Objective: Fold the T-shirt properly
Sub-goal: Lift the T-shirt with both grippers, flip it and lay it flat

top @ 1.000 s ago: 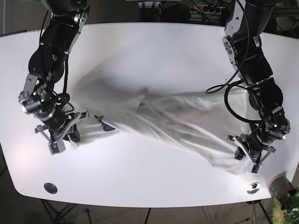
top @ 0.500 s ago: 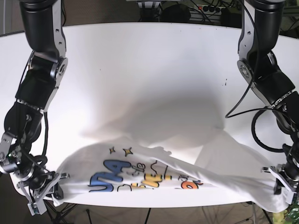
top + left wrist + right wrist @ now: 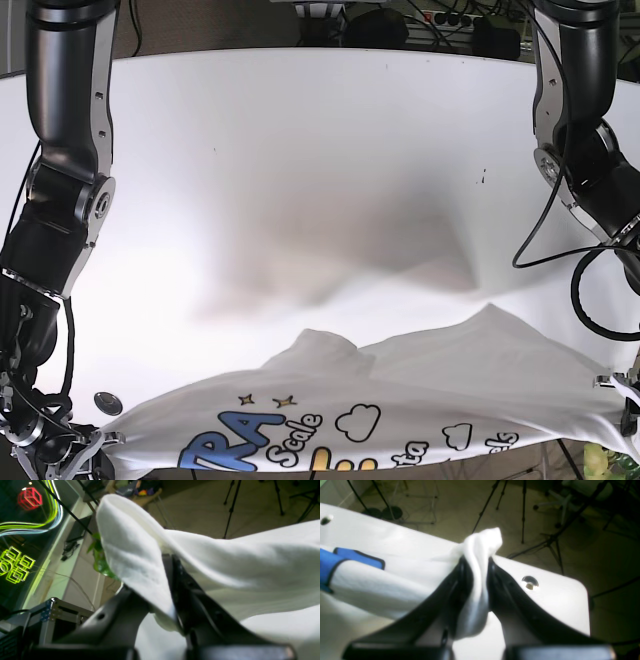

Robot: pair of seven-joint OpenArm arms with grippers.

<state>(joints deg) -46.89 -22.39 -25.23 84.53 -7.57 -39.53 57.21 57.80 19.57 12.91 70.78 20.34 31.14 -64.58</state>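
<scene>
The white T-shirt (image 3: 420,385) hangs stretched between my two grippers over the table's front edge, its blue lettering, stars and clouds facing up. At the base view's bottom left, my right gripper (image 3: 92,447) holds one corner. The right wrist view has that gripper (image 3: 476,563) shut on a bunched fold of T-shirt (image 3: 395,585), with blue print at its left. My left gripper (image 3: 626,402) holds the opposite corner at the right edge. Up close, the left gripper (image 3: 171,565) is shut on a thick fold of the T-shirt (image 3: 225,562).
The white table (image 3: 300,150) stretches away behind the shirt. A metal grommet (image 3: 108,402) sits near its front left corner, also in the right wrist view as grommet (image 3: 529,582). A potted plant (image 3: 612,462) stands past the front right corner. Tripod legs (image 3: 525,510) stand on the floor.
The shirt has been lifted off the table and drawn toward the front edge, spreading with its print up. Both grippers rose and moved to the frame's bottom corners, still holding it.
</scene>
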